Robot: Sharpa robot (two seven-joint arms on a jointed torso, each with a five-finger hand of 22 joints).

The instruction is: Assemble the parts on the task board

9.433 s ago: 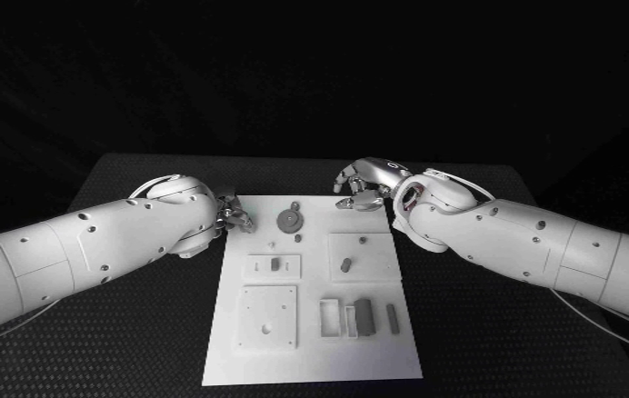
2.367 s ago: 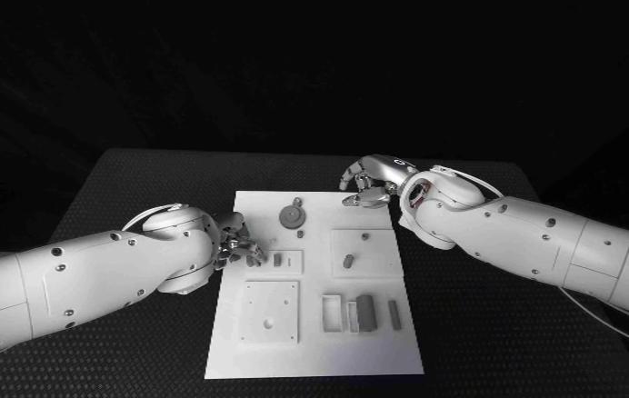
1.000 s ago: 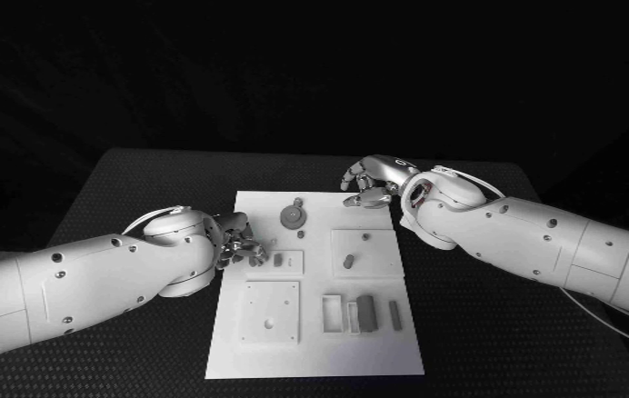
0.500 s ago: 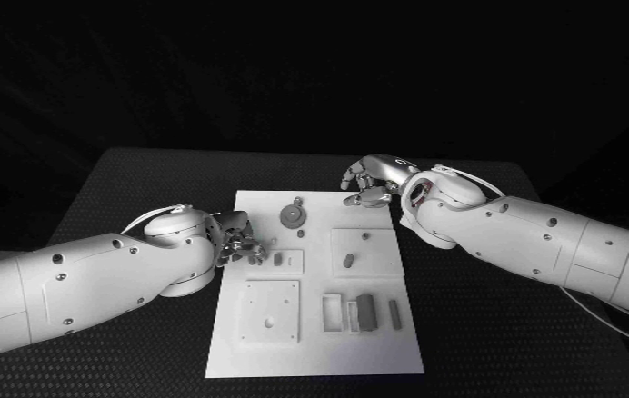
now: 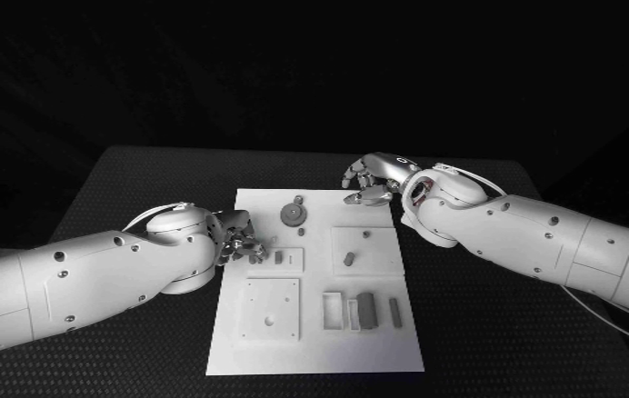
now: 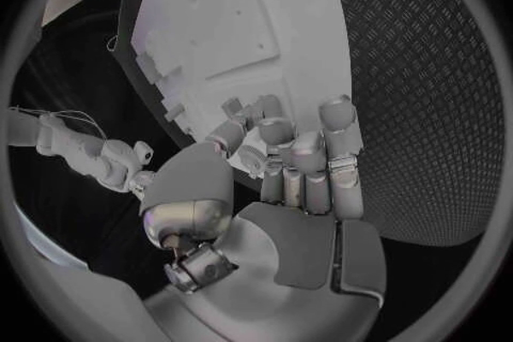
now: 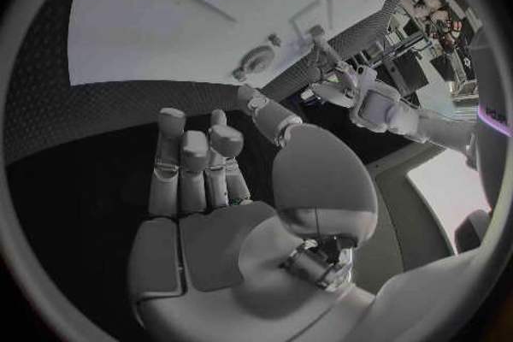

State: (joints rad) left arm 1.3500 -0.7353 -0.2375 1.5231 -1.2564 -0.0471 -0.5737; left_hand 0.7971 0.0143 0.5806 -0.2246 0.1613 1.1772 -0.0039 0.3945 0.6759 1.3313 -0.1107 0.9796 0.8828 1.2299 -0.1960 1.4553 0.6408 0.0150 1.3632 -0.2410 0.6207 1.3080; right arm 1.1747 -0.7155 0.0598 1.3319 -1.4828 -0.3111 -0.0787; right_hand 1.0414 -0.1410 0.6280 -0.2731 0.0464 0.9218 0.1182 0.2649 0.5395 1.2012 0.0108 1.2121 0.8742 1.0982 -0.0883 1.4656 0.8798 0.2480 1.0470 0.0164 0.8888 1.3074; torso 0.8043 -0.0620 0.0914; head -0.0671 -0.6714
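Black table (image 5: 157, 180) under me, white task board (image 5: 314, 353) at its middle, grey parts (image 5: 365, 308) on it. Head view: my left robot hand (image 5: 239, 239) hangs at the board's left edge, fingers curled, grip unclear; my right robot hand (image 5: 373, 180) hovers over the far right corner. Right wrist view: right fingers (image 7: 187, 162) apart, empty. Left wrist view: fingers (image 6: 304, 162) curled over the board.
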